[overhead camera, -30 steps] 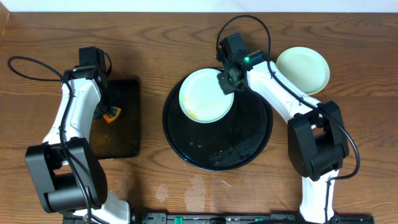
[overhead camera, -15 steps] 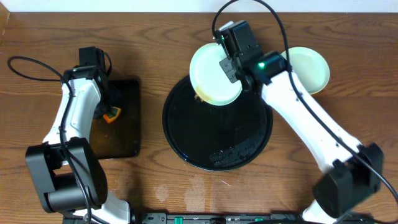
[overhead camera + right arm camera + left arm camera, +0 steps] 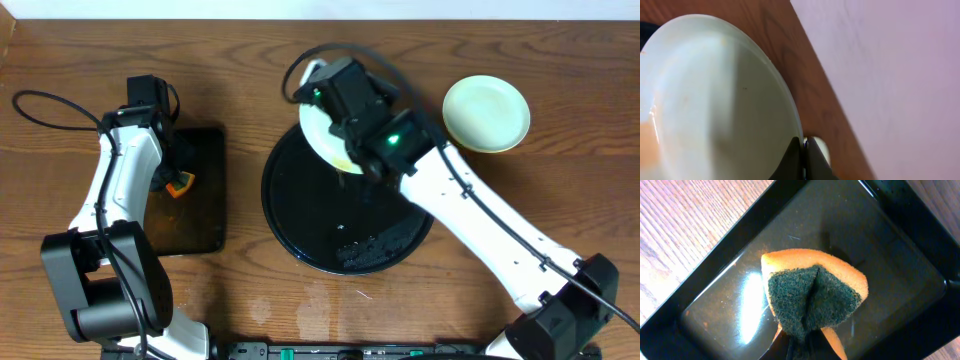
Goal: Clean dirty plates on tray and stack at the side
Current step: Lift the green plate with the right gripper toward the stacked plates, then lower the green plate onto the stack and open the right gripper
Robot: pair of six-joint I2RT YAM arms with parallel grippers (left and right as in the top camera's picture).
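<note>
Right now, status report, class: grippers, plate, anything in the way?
Left gripper shut on sponge over rectangular tray. Right gripper shut on mint plate rim, plate tilted above round tray. Yellow plate apart on table; nothing blocking seen.

Table, round tray, oblong tray, yellow plate

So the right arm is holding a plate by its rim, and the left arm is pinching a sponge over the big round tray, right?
Not quite. The left tool pinches the sponge over the small rectangular tray, not the round tray, as the left wrist view shows. The right tool does hold a plate by its rim.
</note>
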